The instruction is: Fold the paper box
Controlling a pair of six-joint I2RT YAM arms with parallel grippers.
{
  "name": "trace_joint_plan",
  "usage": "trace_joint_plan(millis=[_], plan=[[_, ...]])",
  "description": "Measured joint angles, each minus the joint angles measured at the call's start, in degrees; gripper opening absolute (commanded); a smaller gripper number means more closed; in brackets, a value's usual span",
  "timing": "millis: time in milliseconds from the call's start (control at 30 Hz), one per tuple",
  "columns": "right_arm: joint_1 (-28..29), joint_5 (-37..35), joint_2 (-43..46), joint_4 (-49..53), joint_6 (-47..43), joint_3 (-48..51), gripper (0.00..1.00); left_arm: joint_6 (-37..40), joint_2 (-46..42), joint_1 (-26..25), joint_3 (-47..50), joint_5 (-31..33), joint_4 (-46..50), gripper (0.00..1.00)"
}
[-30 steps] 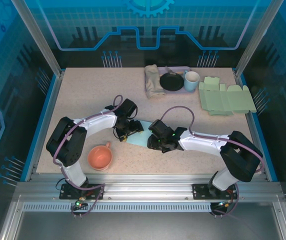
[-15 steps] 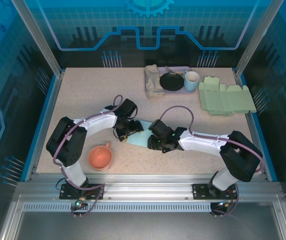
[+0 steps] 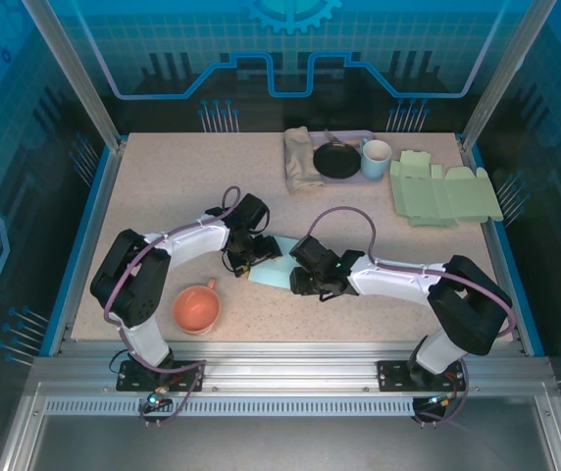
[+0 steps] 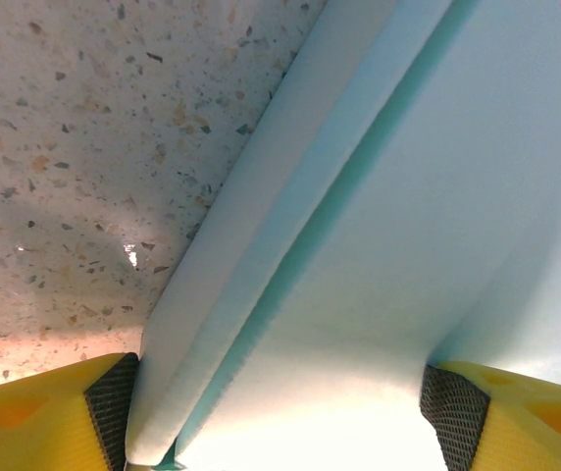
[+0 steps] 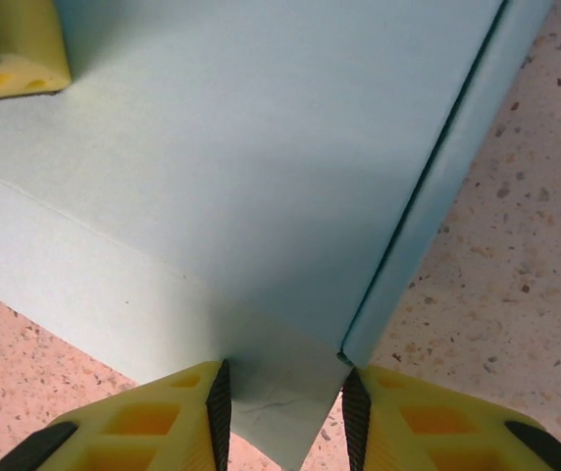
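Paper box (image 3: 273, 266), pale blue and partly folded, lies near the middle of the speckled table (image 3: 163, 186), between my two wrists. My left gripper (image 4: 271, 417) is spread wide across it, one pad at its left edge, the other over the middle of the panel. A raised fold runs along its left edge. My right gripper (image 5: 285, 402) has its jaws set narrow at a corner where a side flap meets the top panel. A pink cup (image 3: 196, 308) sits near my left arm. Well apart, at the far right, lie flat green blanks (image 3: 444, 193), beside a tray (image 3: 349, 180) holding a cloth (image 3: 302, 161), a black dish (image 3: 336, 161) and a light blue mug (image 3: 376, 157).
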State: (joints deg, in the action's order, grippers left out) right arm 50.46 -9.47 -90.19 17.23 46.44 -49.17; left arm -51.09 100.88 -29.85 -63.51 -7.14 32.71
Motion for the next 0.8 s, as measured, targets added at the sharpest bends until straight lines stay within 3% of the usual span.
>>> trace_joint_plan(millis=[367, 800], plan=[[1.7, -5.7, -1.4, -2.2, -11.0, 0.1, 0.36, 0.0, 0.0, 0.2, 0.0, 0.9, -0.3, 0.79], [4.0, -11.5, -3.4, -16.0, -23.1, 8.1, 0.38, 0.2, 0.6, 0.3, -0.1, 1.3, -0.7, 0.79]])
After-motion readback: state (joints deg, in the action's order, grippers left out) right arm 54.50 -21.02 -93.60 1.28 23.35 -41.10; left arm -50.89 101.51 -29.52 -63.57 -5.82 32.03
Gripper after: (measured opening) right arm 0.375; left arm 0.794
